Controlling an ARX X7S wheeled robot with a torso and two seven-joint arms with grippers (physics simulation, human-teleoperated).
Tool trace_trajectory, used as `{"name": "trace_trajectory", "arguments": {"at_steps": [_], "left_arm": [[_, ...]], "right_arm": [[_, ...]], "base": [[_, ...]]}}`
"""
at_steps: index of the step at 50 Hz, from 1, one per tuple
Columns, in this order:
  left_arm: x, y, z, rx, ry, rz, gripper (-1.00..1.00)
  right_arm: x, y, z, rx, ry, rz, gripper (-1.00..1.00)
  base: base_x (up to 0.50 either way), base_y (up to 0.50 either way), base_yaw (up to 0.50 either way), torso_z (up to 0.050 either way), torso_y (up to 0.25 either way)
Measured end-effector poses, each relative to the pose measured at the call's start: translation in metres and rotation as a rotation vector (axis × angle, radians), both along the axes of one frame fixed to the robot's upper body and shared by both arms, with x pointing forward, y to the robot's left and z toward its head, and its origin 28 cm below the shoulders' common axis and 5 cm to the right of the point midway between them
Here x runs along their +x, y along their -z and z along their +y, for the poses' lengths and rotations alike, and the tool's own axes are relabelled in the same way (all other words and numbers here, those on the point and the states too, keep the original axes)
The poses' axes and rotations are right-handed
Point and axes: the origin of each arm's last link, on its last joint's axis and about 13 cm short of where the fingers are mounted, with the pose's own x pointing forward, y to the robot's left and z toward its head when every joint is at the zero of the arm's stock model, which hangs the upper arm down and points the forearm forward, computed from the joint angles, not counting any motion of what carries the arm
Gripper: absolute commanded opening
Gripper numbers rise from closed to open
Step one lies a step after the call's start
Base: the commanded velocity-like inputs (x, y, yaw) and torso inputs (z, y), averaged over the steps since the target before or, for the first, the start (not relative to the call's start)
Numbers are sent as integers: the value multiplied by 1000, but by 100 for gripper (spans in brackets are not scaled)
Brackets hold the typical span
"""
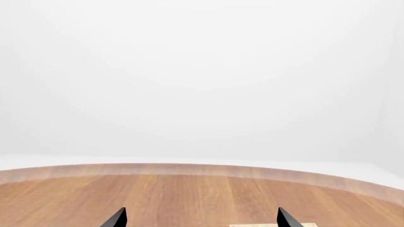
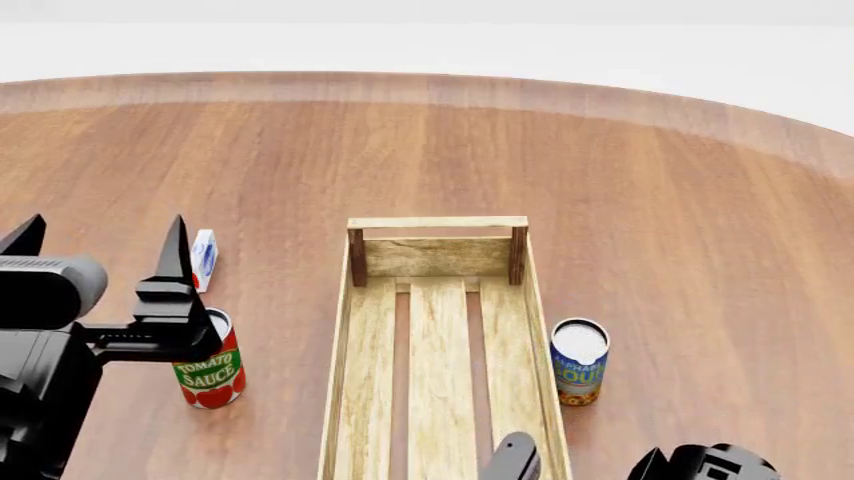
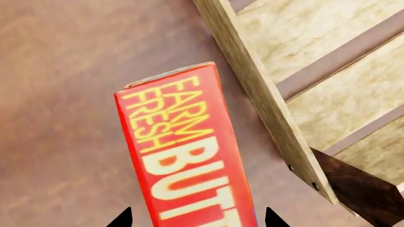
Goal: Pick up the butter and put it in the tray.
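The butter (image 3: 186, 156), a red box with yellow "FARM FRESH" and white "BUTTER" lettering, lies on the wooden table just outside the tray's side wall (image 3: 265, 109). It shows only in the right wrist view. My right gripper (image 3: 197, 220) is open, its two dark fingertips on either side of the box with a gap on each side. The tray (image 2: 437, 223), a long pale wooden crate with a slatted bottom, is empty in the head view. My left gripper (image 2: 100, 245) is open and empty, raised to the left of the tray; it also shows in the left wrist view (image 1: 200, 220).
A tomato sauce can (image 2: 210, 370) stands under the left gripper, left of the tray. A small white-blue carton (image 2: 203, 258) lies behind it. A soup can (image 2: 579, 360) stands close to the tray's right wall. The round table's far edge (image 2: 441, 85) curves across the back.
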Motion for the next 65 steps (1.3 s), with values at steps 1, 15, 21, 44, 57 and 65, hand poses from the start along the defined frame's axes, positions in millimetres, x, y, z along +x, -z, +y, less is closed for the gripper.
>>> {"name": "trace_trajectory", "arguments": {"at_steps": [1,15,21,44,57,65], "left_arm": [[0,0,0,0,0,0,100],[0,1,1,1,0,1,100],[-1,2,1,1,0,2,100],[-2,3,0,2,6,3,100],[-2,3,-1,-1,8,3,100],[-2,3,0,-4,7,2,100]], "right_arm": [[0,0,0,0,1,0,100],[1,5,-1,-8,14,5,100],[1,5,-2,-5,16,6,100],[4,7,-7,-5,0,-24,-100],[-2,8,-5,15,-23,-21,-100],[-6,8,1,44,-49,5,-100]], "base": [[0,0,0,0,0],[0,0,0,0,0],[0,0,0,0,0],[0,0,1,-1,0],[0,1,1,0,0],[-1,0,0,0,0]]}}
